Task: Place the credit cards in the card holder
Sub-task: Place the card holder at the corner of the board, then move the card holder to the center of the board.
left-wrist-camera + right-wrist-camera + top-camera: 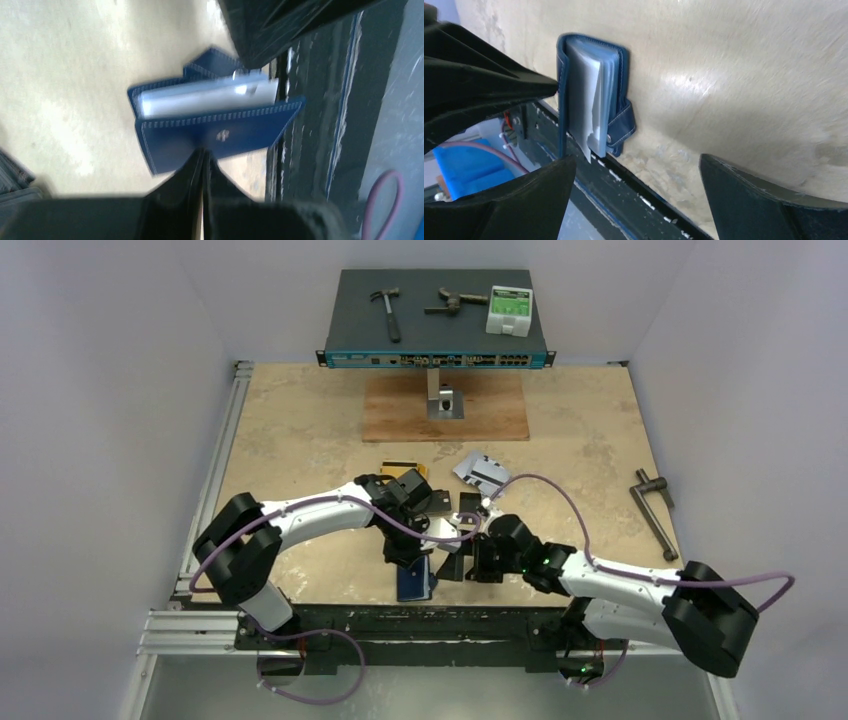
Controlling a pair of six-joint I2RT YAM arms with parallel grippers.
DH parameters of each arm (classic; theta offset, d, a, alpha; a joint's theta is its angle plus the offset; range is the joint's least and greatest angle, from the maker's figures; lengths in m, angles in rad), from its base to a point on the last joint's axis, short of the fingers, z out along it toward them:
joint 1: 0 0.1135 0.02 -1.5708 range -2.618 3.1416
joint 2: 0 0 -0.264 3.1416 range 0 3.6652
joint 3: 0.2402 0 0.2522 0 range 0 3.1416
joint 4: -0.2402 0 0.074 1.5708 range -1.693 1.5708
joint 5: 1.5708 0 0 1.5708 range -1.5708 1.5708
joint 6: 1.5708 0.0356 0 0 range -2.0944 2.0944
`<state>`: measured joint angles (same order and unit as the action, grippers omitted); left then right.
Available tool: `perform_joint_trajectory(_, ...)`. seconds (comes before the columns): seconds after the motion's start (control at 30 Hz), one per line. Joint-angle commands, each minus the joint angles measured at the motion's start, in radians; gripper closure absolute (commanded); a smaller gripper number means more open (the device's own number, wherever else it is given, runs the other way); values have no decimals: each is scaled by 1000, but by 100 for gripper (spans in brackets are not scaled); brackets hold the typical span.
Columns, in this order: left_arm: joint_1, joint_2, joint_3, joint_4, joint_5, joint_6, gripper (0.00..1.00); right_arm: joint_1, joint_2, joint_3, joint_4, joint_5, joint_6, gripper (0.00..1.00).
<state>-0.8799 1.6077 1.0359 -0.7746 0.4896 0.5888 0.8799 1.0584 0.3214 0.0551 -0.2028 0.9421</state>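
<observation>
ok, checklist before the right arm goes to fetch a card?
1. Card holder open, clear sleeves exposed: ok.
2. Left gripper shut against the holder's cover: ok.
3. Right gripper open and empty: ok.
4. Holder well inside the table's near edge: not ok, it lies right at the edge.
5. Credit cards lying loose on the table beyond both grippers: ok.
6. Sleeves free of cards: cannot tell.
</observation>
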Motion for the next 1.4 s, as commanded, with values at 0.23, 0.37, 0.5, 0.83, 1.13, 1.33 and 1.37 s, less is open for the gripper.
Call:
perform_joint_trajectory(0.23,15,-59,-40,62,-85,29,100,64,160,-86,383,-129,92,46)
perform_joint_trajectory(0.37,24,-46,-36,91,-101,2,100,63,151,-116,384,-79,115,54)
perform_joint_trajectory(0.5,31,-52,-26,87,-100,3,100,63,167,-134,456,-77,148,44)
perform_joint_trajectory(0.83,50,-69,-49,111,-90,27,100,63,495,-91,772,-217,202,55)
perform_joint_trajectory(1.13,45,-80,-106,133,-173,130,100,58,404,-59,683,-130,176,81)
perform_joint_trajectory(1.33,37,-71,-116,146,-198,162,100,51,357,-88,738,-74,189,96)
perform_joint_trajectory(1.37,36,-70,-118,149,-202,168,100,49,356,-97,753,-64,198,96)
